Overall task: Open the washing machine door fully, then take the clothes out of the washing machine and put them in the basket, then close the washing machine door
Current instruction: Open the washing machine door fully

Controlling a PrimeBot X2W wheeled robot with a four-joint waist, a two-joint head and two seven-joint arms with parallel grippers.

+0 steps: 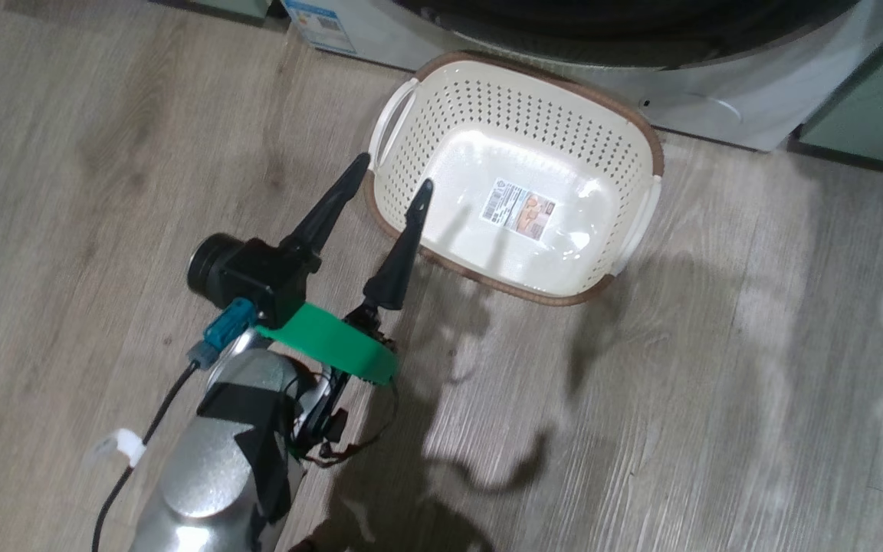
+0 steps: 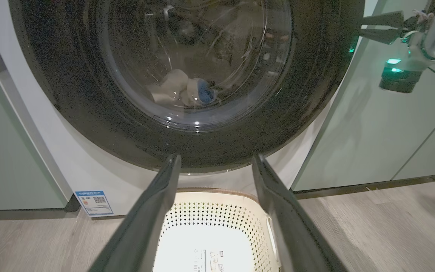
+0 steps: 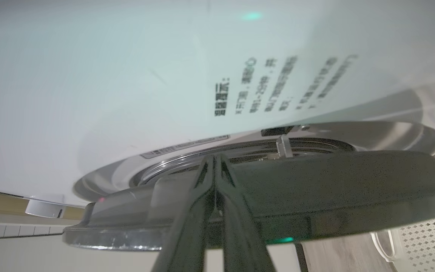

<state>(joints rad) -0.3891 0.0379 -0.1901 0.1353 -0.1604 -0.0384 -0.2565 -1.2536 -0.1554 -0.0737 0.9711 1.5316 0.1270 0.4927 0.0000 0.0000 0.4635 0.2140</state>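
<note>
Hovering left gripper (image 1: 396,170) spread wide, basket (image 1: 533,115) below tips; right gripper (image 3: 213,158) pinched closed at washing machine door (image 3: 334,181) rim.

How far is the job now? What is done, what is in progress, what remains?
Done: nothing; the basket is empty. In hand: the shut right tool is at the edge of the washing machine door, seemingly ajar. Left: open it fully, move the clothes from inside into the basket, close the door. The left tool is open, empty.

washing machine (image 2: 74,162): blue QR label (image 2: 93,203), blurred Chinese print (image 3: 278,83) | basket (image 1: 518,107): bottom label (image 1: 519,208), unreadable
</note>
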